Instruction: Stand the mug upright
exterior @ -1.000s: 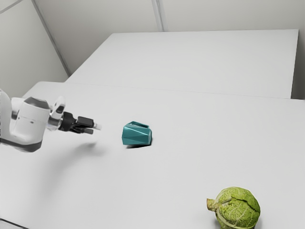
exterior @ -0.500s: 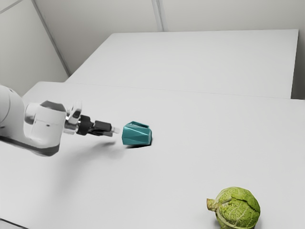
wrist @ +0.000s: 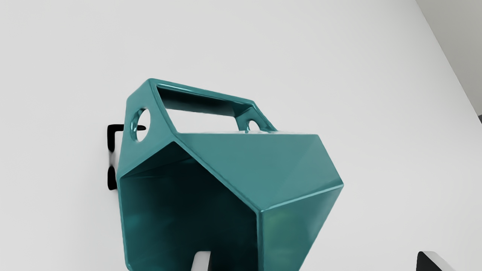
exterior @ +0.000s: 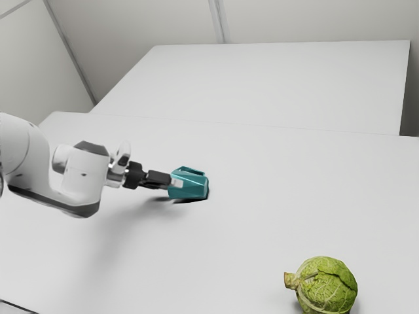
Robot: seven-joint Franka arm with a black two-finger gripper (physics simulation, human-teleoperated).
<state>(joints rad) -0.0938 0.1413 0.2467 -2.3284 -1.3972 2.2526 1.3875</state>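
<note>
The approach looks nearly done; the righting itself is all left to do. The teal mug point(exterior: 190, 189) lies on its side on the worktop point(exterior: 262, 216), its mouth point(wrist: 196, 210) toward nine o'clock in the exterior view, where the end effector point(exterior: 175, 184) is, and its handle point(wrist: 207, 91) toward twelve. The end effector is spread: in the wrist view one finger point(wrist: 201, 262) shows against the mouth, the other point(wrist: 433, 262) beyond the outer wall (whether either touches, I cannot tell). What remains, I judge, is closing on that wall, lifting, tipping the mouth upward and releasing it on its base. The cabbage point(exterior: 327, 286), between four and five o'clock from the mug, seems no obstacle.
</note>
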